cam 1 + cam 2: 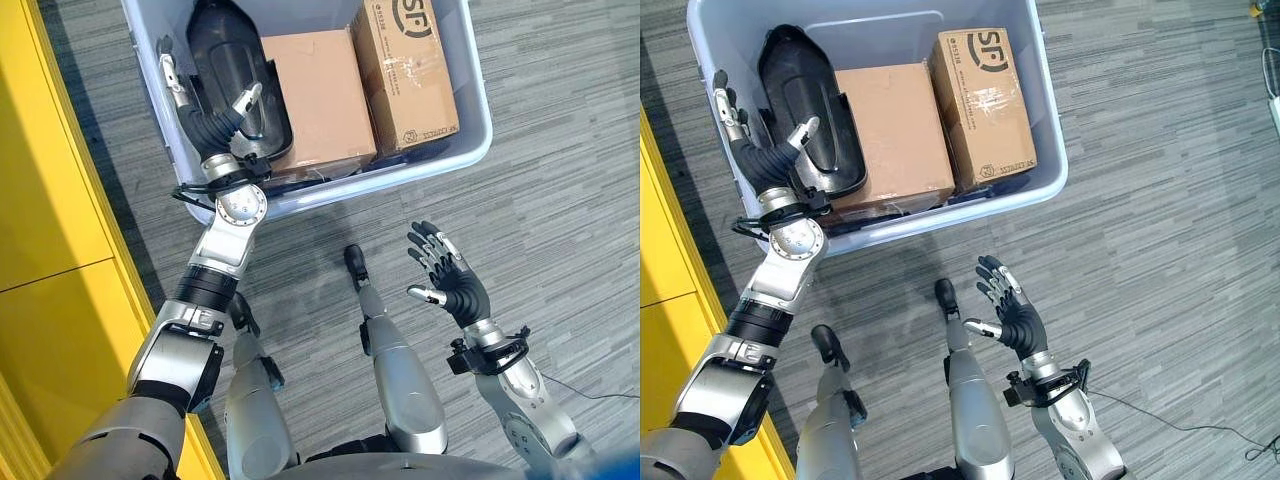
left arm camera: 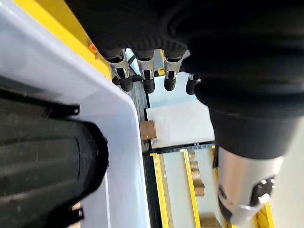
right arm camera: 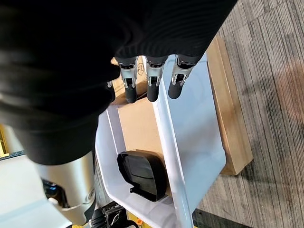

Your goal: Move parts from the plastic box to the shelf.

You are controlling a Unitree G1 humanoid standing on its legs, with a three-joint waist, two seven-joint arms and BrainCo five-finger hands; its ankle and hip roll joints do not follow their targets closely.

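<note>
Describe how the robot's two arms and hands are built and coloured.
Both arms are silver-grey with black bands at the joints. The left hand and the right hand have silver fingers with dark tips, a separate thumb, and a dark ribbed cover over the back and wrist. A round silver joint sits below the left wrist, a black clamp-like collar below the right.

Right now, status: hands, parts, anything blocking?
Left hand open, over the inside of the plastic box, thumb above the black moulded part. Right hand open, off the box. Two cardboard boxes inside. No obstruction.
</note>
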